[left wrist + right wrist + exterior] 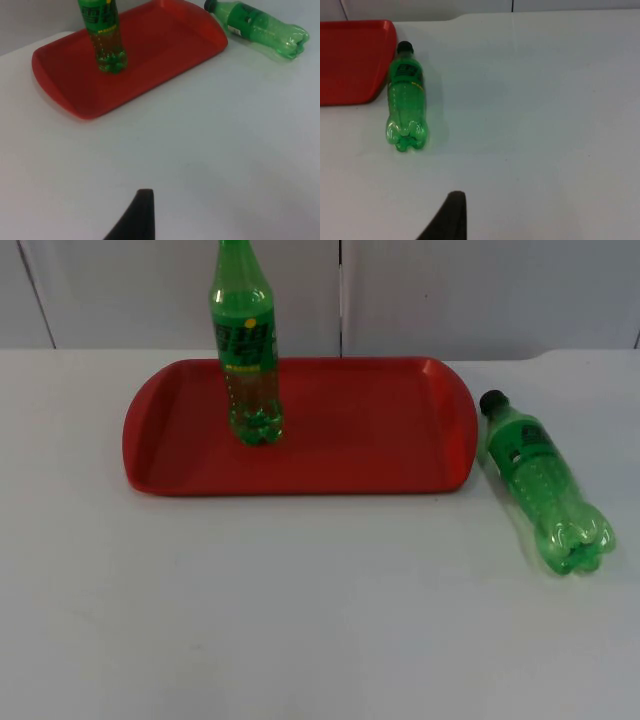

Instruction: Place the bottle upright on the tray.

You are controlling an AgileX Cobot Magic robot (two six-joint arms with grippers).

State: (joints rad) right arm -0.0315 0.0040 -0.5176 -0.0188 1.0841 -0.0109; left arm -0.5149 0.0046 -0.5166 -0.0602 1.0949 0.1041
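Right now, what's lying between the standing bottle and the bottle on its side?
Top view: just bare tray floor and its rim separate the standing bottle from the lying bottle.

Lab: white table point(300, 620), grey partition wall point(480, 290)

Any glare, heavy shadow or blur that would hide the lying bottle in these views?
Top view: even light, lying bottle clear beside the tray, soft shadow only. Right wrist view: bottle slightly soft but readable, faint shadow. Left wrist view: mild softness, standing bottle cut off above.
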